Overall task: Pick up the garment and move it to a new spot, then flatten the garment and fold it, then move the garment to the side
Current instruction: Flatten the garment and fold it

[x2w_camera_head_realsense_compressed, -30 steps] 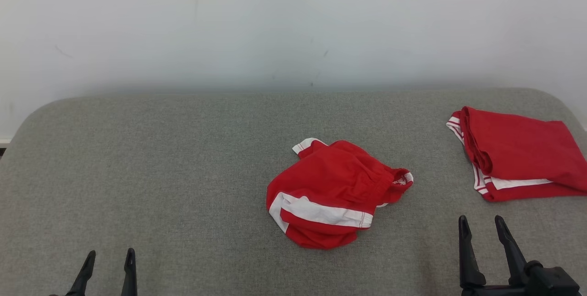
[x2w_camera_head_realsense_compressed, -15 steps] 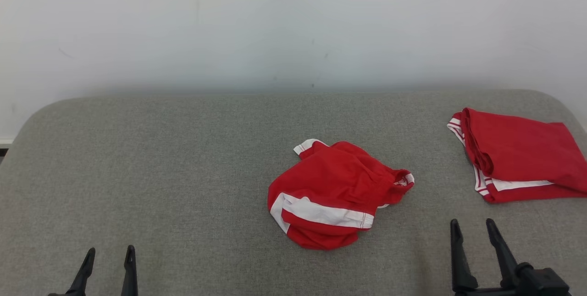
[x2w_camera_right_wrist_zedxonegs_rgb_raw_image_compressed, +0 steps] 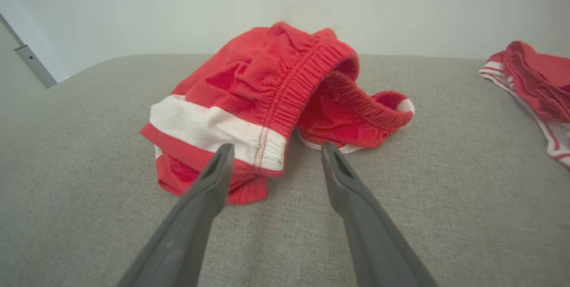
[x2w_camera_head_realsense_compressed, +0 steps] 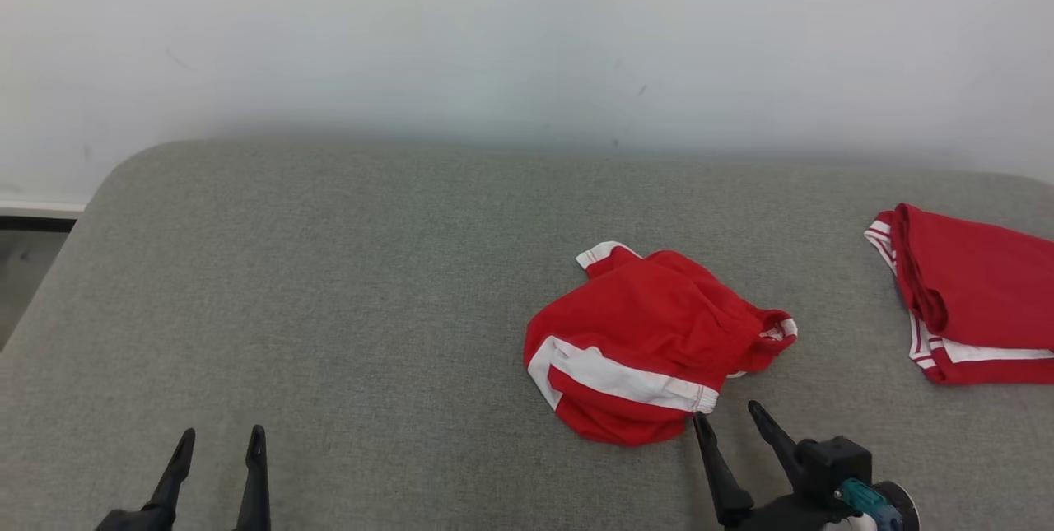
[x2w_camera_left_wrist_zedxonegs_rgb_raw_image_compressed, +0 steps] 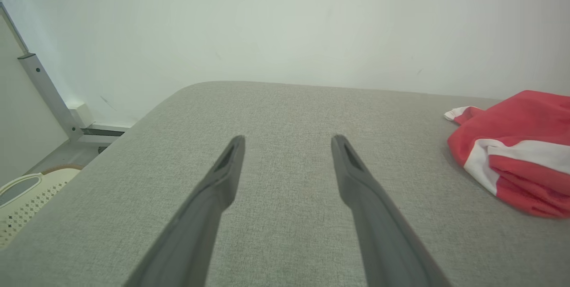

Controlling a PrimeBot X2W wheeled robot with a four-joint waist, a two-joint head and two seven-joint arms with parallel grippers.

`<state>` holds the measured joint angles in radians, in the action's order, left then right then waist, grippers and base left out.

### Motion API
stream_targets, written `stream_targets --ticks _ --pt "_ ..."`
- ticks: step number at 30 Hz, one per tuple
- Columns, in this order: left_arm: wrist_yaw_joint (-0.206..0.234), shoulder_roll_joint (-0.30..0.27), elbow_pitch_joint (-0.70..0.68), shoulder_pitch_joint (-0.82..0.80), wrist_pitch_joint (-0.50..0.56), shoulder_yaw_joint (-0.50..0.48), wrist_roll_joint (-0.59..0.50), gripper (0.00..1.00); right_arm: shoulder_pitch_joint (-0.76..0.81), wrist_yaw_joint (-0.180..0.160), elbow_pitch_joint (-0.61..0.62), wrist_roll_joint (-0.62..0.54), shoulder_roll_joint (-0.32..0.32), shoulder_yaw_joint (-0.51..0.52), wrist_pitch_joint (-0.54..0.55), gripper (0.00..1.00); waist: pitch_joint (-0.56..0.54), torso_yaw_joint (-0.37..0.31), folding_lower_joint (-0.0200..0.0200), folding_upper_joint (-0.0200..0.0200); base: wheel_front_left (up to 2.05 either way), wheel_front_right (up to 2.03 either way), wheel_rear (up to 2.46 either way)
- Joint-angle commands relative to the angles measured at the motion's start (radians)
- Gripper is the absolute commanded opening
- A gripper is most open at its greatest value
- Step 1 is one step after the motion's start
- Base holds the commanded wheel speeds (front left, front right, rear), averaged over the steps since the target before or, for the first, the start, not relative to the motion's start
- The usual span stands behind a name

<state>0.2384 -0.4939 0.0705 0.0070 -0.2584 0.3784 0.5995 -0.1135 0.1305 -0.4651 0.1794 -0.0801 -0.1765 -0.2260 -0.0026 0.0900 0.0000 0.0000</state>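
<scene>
Right gripper [x2w_camera_head_realsense_compressed: 726, 412] and left gripper [x2w_camera_head_realsense_compressed: 222, 430] are both gaping wide, empty. I'm guessing the right is risking pinching just one layer of the crumpled red-and-white fabric shorts [x2w_camera_head_realsense_compressed: 650, 342].

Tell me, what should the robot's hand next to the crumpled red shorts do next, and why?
Probably the right gripper should ease forward a little and close on the white-banded edge of the crumpled red garment. Its jaws stand open and empty, fingertips right by that edge, and the garment lies loose on the grey cushion, not yet lifted.
</scene>
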Motion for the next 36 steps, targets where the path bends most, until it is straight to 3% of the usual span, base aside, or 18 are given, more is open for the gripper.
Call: stream_targets --ticks 1,8,9,10,16,25,31,36 --pt "-0.002 0.007 0.004 -0.015 -0.003 0.000 -0.009 1.00 -0.028 0.001 -0.037 0.011 -0.011 -0.011 0.000 1.00 0.013 0.025 0.0000 0.0000 0.00 0.00 0.00" --pt "-0.025 0.030 0.032 -0.049 -0.005 0.014 -0.014 1.00 -0.186 0.001 -0.289 0.064 -0.021 -0.089 -0.023 1.00 0.027 0.080 0.0000 0.0000 0.00 0.00 0.00" --pt "-0.028 0.032 0.035 -0.055 -0.005 0.016 -0.015 1.00 -0.201 0.001 -0.310 0.071 -0.020 -0.099 -0.026 0.35 0.027 0.087 0.0000 0.0000 0.00 0.00 0.00" --pt "-0.033 0.033 0.038 -0.057 -0.005 0.017 -0.016 1.00 -0.218 0.001 -0.326 0.077 -0.021 -0.112 -0.030 0.00 0.027 0.092 0.0000 0.0000 0.00 0.00 0.00" --pt "-0.039 0.041 0.052 -0.057 -0.006 0.009 -0.015 1.00 -0.305 0.001 -0.333 0.102 -0.017 -0.167 -0.040 0.00 0.021 0.102 0.0000 0.0000 0.00 0.00 0.00" --pt "-0.050 0.058 0.063 -0.057 -0.007 0.002 -0.023 1.00 -0.470 0.001 -0.152 0.155 0.022 -0.354 -0.039 0.00 0.010 0.111 0.0000 0.0000 0.00 0.00 0.00" --pt "-0.050 0.055 0.064 -0.053 -0.007 -0.012 -0.025 1.00 -0.558 0.001 -0.037 0.200 0.028 -0.400 -0.039 0.00 0.008 0.107 0.0000 0.0000 0.00 0.00 0.00" --pt "-0.048 0.054 0.058 -0.038 -0.007 -0.019 -0.031 1.00 -0.525 0.001 0.033 0.226 0.029 -0.425 -0.039 0.00 -0.003 0.094 0.0000 0.0000 0.00 0.00 0.00"
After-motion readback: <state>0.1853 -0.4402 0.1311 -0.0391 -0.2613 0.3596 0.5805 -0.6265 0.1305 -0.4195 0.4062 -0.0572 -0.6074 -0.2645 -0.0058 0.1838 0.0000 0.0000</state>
